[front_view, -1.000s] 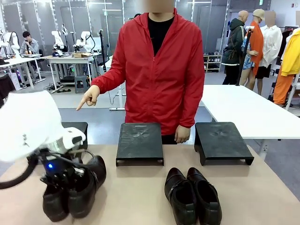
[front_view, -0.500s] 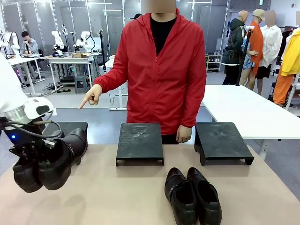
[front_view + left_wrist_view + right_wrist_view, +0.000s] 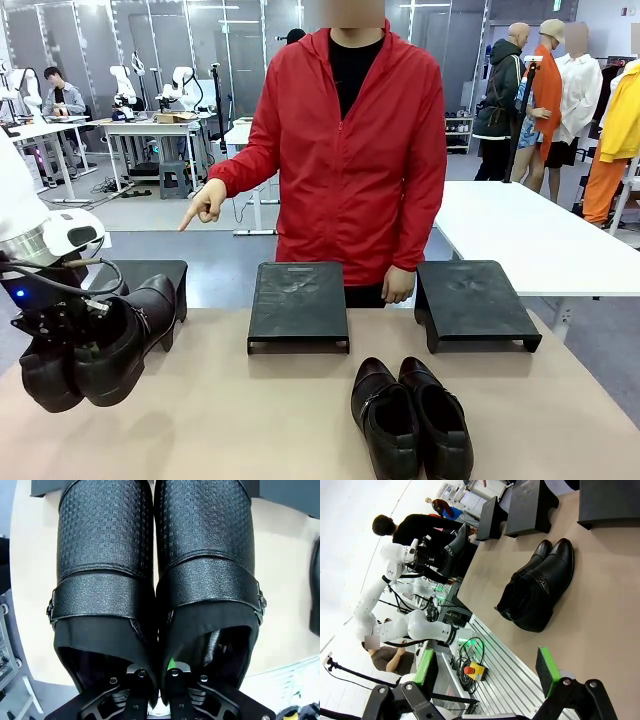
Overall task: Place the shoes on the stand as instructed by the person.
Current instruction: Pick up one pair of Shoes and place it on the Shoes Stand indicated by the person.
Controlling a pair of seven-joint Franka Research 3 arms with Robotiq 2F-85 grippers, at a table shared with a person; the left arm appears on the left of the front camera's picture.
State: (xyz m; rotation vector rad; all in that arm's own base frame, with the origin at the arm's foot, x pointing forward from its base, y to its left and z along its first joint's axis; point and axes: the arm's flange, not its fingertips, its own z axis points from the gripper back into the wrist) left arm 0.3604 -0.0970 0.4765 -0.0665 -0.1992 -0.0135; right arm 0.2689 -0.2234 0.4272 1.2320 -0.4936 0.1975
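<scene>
- Holding one pair of shoes point(image 3: 90, 355) clear of the desk point(image 3: 250, 420), left jaws clamp shut.
- Left stand point(image 3: 160, 275) lies just beyond the toes.
- Right jaws gape empty.

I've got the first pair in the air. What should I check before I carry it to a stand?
1. Left gripper shut on the lifted shoes: ok.
2. Shoes off the table: ok.
3. Person's hand points toward the left stand: ok.
4. Left stand's top free: cannot tell, partly hidden.
5. Right gripper open, apart from the other pair: ok.
</scene>
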